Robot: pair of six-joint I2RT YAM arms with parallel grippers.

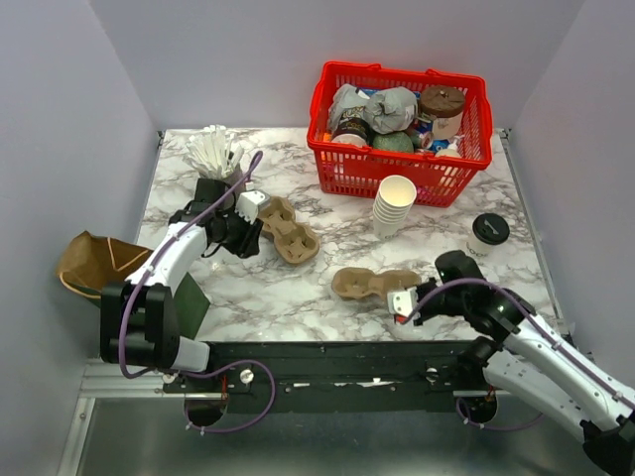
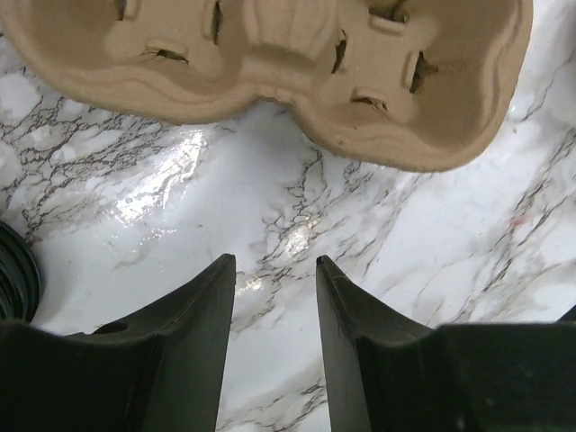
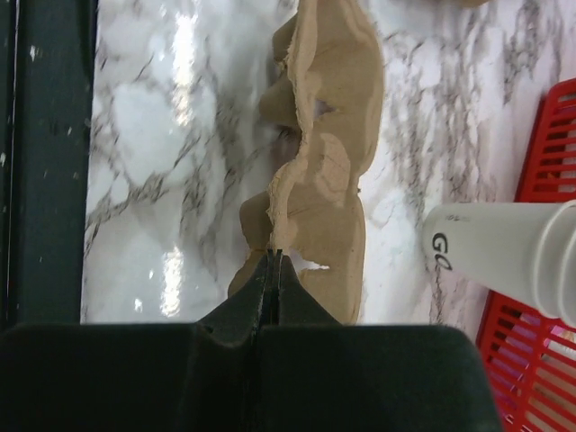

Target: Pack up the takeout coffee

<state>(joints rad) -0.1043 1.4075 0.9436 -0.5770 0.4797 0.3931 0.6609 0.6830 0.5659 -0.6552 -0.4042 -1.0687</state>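
Observation:
Two brown pulp cup carriers are in view, one on the marble table and one held above it. One carrier [image 1: 290,233] [image 2: 270,63] sits just ahead of my left gripper [image 1: 260,220] [image 2: 274,263], which is open with only bare table between its fingers. My right gripper [image 1: 402,302] [image 3: 274,256] is shut on the thin rim of the other carrier [image 1: 372,285] [image 3: 319,171] at its near end. A stack of white paper cups [image 1: 395,205] [image 3: 504,247] stands in front of the basket. A lidded takeout coffee cup [image 1: 488,233] stands at the right.
A red basket [image 1: 402,129] [image 3: 540,342] of mixed items stands at the back right. A black holder of white utensils [image 1: 216,154] is at the back left. A brown paper bag [image 1: 94,263] lies off the table's left edge. A dark round object [image 2: 13,279] is beside my left fingers.

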